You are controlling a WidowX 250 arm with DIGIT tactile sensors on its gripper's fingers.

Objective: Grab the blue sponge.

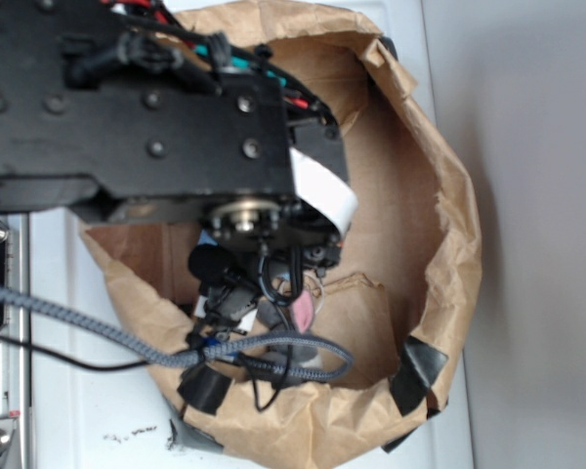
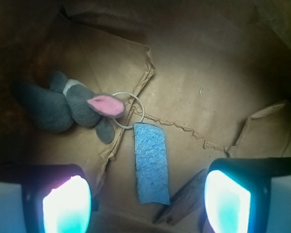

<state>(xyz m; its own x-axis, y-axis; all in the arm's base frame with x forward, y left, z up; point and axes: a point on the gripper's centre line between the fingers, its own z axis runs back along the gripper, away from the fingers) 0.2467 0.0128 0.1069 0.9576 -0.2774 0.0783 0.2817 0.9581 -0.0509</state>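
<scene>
Wrist view looks down into a brown paper bag [image 2: 223, 73] with a creased, torn floor. At far left lies a grey plush bunny [image 2: 63, 104] on its side, its pink ear [image 2: 106, 106] pointing right. Just beside the ear a thin metal ring [image 2: 136, 108] rests on the paper, its lower edge touching the top end of the blue sponge [image 2: 151, 162]. The sponge lies flat, long side running toward the camera, roughly midway between the two fingers of the tool [image 2: 148, 201]. The tool is released: its left finger [image 2: 68, 204] and right finger [image 2: 228, 201] stand wide apart on either side of the sponge, touching nothing. A brown wood shard [image 2: 182, 204] lies tilted between the sponge's lower end and the right finger. Exterior view shows the black arm [image 1: 156, 107] reaching down into the bag, which stands on a white tabletop [image 1: 88, 415]; the sponge is hidden there.
</scene>
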